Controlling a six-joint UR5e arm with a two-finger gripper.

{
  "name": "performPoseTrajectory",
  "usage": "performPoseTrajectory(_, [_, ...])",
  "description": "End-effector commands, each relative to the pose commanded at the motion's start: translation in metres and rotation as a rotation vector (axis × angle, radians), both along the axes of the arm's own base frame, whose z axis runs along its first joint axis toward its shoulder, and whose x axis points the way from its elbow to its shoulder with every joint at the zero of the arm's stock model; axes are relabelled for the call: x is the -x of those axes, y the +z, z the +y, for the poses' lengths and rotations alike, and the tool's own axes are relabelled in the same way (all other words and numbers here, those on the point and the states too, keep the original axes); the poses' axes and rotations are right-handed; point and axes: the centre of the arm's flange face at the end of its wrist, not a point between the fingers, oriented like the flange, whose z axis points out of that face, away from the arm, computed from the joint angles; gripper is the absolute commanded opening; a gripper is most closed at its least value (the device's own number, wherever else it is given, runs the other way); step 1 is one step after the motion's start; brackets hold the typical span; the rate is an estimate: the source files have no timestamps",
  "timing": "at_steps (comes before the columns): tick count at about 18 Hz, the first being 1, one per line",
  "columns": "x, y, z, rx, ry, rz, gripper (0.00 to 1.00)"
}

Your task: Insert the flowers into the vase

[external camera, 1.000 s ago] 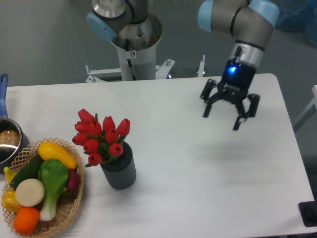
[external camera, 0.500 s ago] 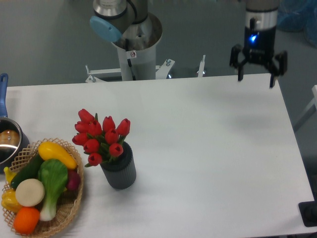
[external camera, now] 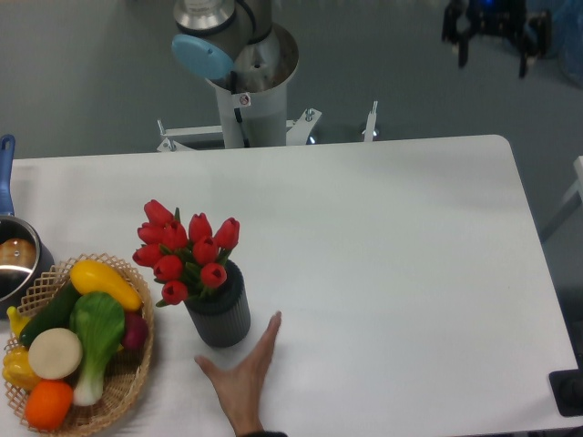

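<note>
The flowers, a bunch of red tulip buds on green stems, stand upright in the vase, a dark grey ribbed cylinder on the white table at the front left. The gripper is open and empty. It hangs high at the top right, beyond the table's far edge and far from the vase.
A person's hand reaches in with fingers spread just in front of the vase's base. A wicker basket of toy vegetables sits at the front left. A steel pot with a blue handle is at the left edge. The robot's base column stands behind the table.
The gripper has risen and moved back from over the table's right side to high beyond the far edge. A hand has come in next to the vase.
</note>
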Motion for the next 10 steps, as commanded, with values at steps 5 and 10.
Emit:
performPoseTrajectory(5, [-0.017,0.021,-0.076,0.047,-0.095,-0.056,1.0])
performPoseTrajectory(10, [-0.026,0.021,-0.102,0.08,-0.068,-0.088,1.0])
